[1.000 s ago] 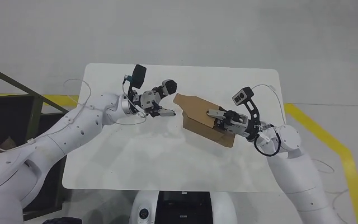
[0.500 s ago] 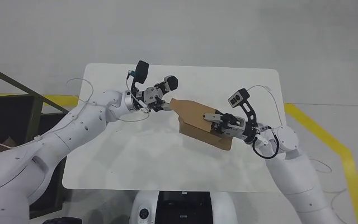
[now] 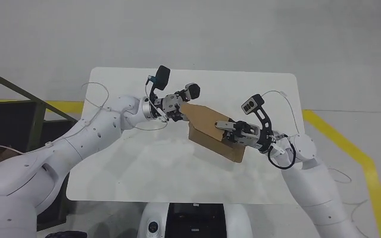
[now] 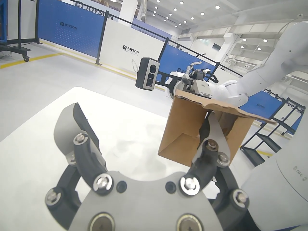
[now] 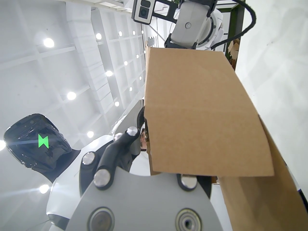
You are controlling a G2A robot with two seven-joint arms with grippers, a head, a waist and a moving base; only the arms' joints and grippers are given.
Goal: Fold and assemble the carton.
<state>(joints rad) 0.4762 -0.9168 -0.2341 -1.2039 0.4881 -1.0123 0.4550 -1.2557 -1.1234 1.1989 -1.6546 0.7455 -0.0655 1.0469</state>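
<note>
Jaws meet cardboard: from above, the right jaws clamp the top wall of the half-opened carton [image 3: 211, 128], apparently steadying it over the bench [image 3: 119, 172]. At the left wrist, the left jaws gape wide, one finger [image 4: 214, 133] at the carton's open end, seemingly to push a flap; the right wrist shows its jaws pinching a panel's edge.

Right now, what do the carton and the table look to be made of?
Carton: brown cardboard, matte and unprinted; ragged torn edge and folded flaps show it. Table: smooth white top with faint sheen, perhaps laminate or painted board; the look leaves that open.
</note>
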